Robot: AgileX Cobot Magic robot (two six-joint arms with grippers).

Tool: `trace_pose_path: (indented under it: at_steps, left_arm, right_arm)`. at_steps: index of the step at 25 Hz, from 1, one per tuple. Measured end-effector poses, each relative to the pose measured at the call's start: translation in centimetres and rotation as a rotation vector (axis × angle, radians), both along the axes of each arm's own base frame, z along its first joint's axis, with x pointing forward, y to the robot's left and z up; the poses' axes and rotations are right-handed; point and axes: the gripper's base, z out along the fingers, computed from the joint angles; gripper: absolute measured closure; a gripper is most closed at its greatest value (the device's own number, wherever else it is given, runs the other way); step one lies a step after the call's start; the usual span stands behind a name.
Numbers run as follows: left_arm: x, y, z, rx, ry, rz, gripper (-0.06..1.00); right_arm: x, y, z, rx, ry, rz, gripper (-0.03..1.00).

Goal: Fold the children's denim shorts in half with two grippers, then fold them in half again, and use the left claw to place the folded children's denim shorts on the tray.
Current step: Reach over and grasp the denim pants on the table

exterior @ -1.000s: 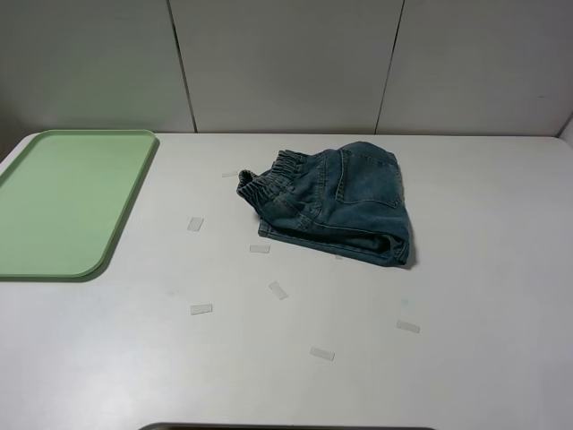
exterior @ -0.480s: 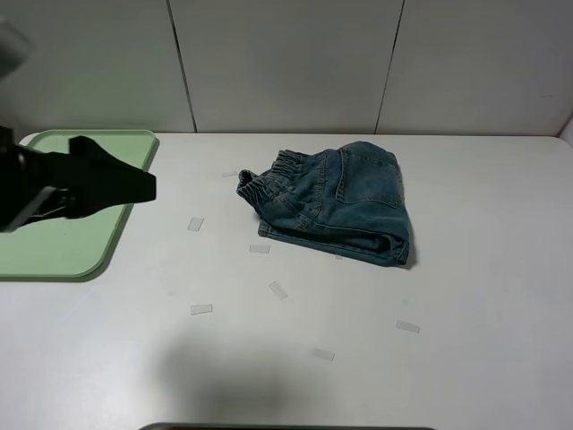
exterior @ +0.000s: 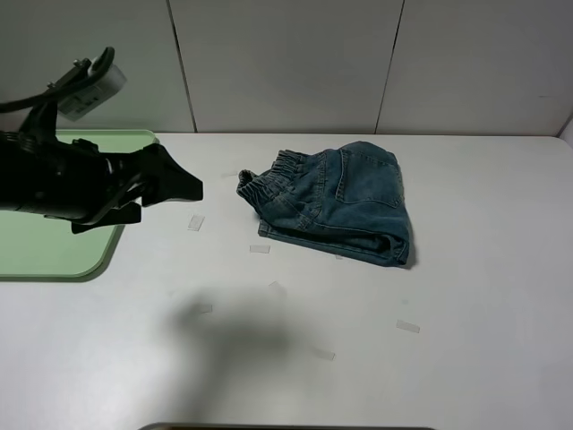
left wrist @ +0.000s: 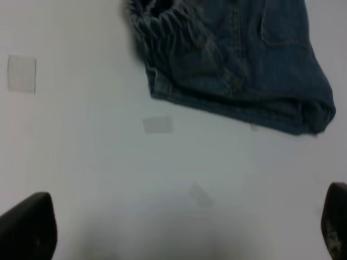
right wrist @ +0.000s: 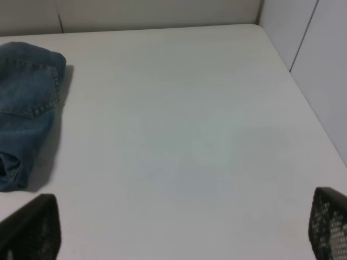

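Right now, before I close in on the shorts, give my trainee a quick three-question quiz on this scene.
1. True or false: the shorts lie on the tray.
2. In the high view, the tray sits: A) far left B) far right C) under the shorts.
3. Fill in: the left gripper hovers with its jaws ____.
Key: 1 false, they lie on the table, apart from the tray. 2 A. 3 open.

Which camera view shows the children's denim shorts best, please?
The exterior high view shows the whole children's denim shorts, unobstructed. The left wrist view cuts off part of them; the right wrist view catches only one corner.
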Motion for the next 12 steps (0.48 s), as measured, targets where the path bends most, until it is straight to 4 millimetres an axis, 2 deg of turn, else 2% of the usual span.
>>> trace_pose_path:
  at_steps: [12]
  left_arm:
    - [5.5, -1.7, -3.6, 0.034, 0.102, 0.049, -0.03]
  right_arm:
    - [0.0, 0.0, 0.0, 0.001, 0.000, 0.000, 0.27]
